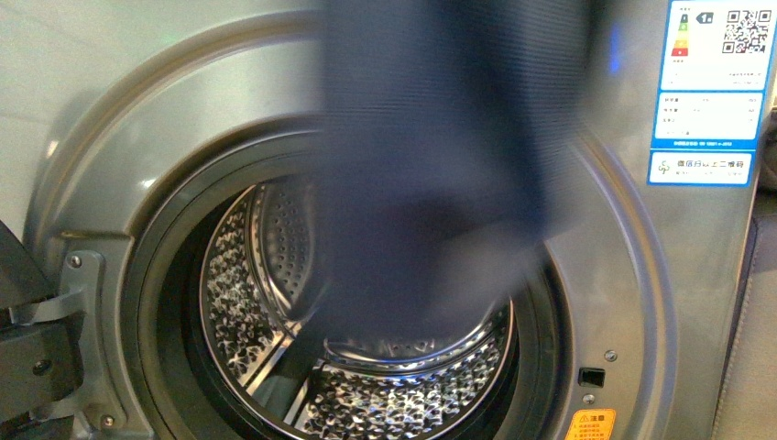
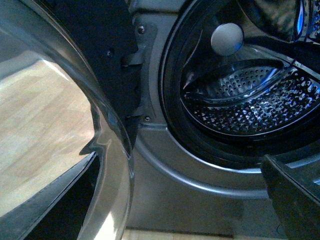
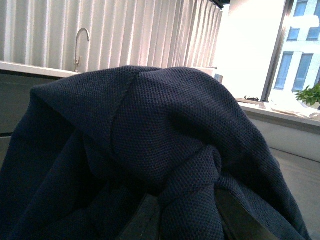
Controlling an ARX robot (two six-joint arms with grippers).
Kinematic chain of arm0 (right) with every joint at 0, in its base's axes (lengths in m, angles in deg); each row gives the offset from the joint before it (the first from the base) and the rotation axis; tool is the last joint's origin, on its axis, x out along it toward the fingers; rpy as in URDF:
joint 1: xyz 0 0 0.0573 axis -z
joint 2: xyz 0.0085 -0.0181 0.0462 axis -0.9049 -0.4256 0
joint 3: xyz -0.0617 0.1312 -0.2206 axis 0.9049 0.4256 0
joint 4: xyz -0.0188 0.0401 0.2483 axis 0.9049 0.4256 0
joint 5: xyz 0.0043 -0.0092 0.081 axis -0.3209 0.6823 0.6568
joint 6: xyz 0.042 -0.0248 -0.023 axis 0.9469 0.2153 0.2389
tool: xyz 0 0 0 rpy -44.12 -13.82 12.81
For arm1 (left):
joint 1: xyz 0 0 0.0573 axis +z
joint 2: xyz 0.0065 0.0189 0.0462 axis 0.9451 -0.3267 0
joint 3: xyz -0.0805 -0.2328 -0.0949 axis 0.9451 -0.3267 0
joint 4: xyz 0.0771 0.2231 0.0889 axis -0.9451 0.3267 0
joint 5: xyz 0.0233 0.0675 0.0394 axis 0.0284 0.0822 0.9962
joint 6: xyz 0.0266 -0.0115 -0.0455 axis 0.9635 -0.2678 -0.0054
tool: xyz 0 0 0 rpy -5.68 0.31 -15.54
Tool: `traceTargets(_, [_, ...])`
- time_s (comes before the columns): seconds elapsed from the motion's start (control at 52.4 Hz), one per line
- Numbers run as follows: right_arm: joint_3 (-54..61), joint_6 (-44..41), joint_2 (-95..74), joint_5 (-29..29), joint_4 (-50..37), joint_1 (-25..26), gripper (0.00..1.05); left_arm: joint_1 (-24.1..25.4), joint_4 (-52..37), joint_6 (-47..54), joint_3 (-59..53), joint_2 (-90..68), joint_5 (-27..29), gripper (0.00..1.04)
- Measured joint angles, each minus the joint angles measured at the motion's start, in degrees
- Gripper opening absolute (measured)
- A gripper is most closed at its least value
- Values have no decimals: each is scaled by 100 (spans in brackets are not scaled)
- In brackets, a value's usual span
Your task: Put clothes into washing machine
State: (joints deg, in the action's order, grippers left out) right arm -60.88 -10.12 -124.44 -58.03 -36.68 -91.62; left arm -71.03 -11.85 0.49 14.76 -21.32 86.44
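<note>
The clothes [image 1: 440, 165], a dark navy garment, hang blurred in front of the washing machine [image 1: 137, 137], covering the upper right of its round mouth. The lower end of the fabric reaches down over the perforated drum [image 1: 247, 302]. In the right wrist view my right gripper [image 3: 185, 220] is shut on a bunched fold of the clothes [image 3: 150, 140], with a finger [image 3: 145, 222] on each side. My left gripper [image 2: 185, 220] is open and holds nothing; it is low by the washer's front, with one dark finger [image 2: 295, 200] below the gasket [image 2: 170, 100]. Neither gripper shows in the front view.
The washer's door stands open at the left, with its glass bowl [image 2: 60, 125] and hinge [image 1: 37, 339] close to my left arm. An energy label [image 1: 710, 92] and a yellow sticker [image 1: 588, 426] are on the washer's right. A counter with a faucet [image 3: 80, 45] lies behind the right arm.
</note>
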Motion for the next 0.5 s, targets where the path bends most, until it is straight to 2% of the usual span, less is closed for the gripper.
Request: traceTargets(0.496, [153, -103, -125, -142, -170, -85, 12, 0, 0, 0, 0, 0, 0, 98])
